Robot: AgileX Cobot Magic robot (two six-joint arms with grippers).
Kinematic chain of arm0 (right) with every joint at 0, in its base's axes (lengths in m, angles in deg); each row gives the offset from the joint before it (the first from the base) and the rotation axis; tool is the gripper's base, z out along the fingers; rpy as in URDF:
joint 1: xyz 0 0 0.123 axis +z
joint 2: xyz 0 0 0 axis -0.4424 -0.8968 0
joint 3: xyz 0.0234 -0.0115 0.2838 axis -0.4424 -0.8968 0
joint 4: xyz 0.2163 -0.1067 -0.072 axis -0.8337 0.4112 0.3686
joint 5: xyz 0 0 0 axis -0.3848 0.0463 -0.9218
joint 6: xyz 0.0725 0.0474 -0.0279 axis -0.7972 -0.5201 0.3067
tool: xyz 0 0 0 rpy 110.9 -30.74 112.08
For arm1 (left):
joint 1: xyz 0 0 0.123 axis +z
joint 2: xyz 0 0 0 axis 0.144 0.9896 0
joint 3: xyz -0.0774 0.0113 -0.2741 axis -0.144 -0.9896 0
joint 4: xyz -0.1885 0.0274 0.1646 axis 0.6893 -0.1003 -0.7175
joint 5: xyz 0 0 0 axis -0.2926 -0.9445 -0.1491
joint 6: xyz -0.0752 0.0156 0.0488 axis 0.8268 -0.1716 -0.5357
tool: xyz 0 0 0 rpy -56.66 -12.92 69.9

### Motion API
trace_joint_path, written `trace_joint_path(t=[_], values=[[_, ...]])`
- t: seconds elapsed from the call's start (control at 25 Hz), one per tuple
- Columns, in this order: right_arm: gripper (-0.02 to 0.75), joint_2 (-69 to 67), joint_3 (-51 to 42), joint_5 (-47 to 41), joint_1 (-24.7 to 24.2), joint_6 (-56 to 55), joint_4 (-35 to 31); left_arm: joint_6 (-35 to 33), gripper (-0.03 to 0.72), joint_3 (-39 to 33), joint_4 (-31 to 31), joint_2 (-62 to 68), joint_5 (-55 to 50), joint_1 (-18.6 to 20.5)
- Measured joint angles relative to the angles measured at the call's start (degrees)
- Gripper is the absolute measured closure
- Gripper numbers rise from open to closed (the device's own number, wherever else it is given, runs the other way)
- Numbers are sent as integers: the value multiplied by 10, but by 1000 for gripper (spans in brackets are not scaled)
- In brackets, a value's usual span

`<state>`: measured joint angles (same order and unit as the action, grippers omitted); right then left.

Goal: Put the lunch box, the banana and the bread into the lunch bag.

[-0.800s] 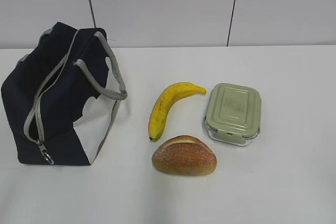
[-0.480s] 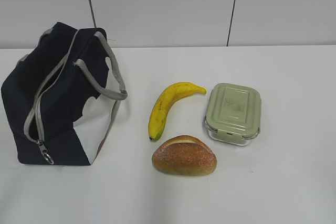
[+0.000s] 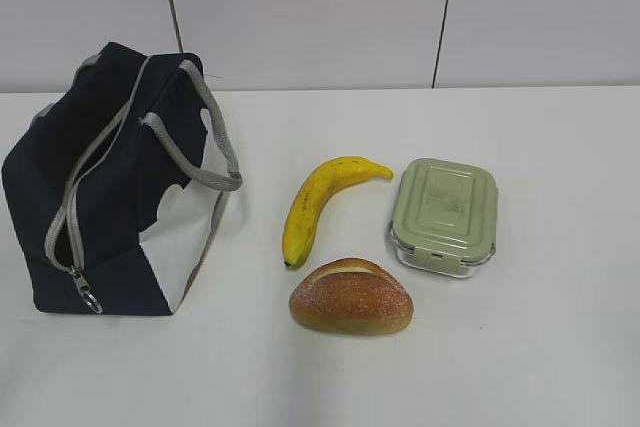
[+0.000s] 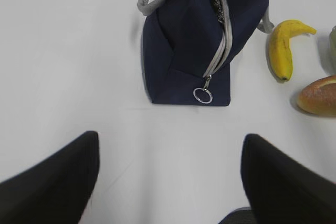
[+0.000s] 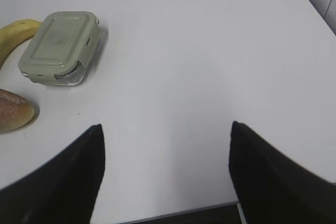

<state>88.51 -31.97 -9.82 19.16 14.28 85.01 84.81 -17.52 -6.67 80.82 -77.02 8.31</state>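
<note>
Beside the lunch box (image 3: pixel 444 215), the banana (image 3: pixel 318 201) runs diagonally, stem upper-right.

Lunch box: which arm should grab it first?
Probably right. The lunch box lies ahead of the open right gripper, with bare table between. The left gripper, also open, faces the lunch bag; the banana and bread lie between bag and box.

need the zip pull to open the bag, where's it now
In the exterior view the ring pull hangs at the lunch bag's lower front corner, far left, away from the banana.
</note>
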Motion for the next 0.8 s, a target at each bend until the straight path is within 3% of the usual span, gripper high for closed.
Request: trace_joint_path(t=[0.16, 0.32, 0.8], values=[[194, 0, 0, 0, 0, 0, 0, 0, 145, 18, 14, 44, 1, 0], [194, 0, 0, 0, 0, 0, 0, 0, 145, 83, 18, 144, 4, 0], [194, 0, 0, 0, 0, 0, 0, 0, 146, 360, 76, 526, 31, -7]])
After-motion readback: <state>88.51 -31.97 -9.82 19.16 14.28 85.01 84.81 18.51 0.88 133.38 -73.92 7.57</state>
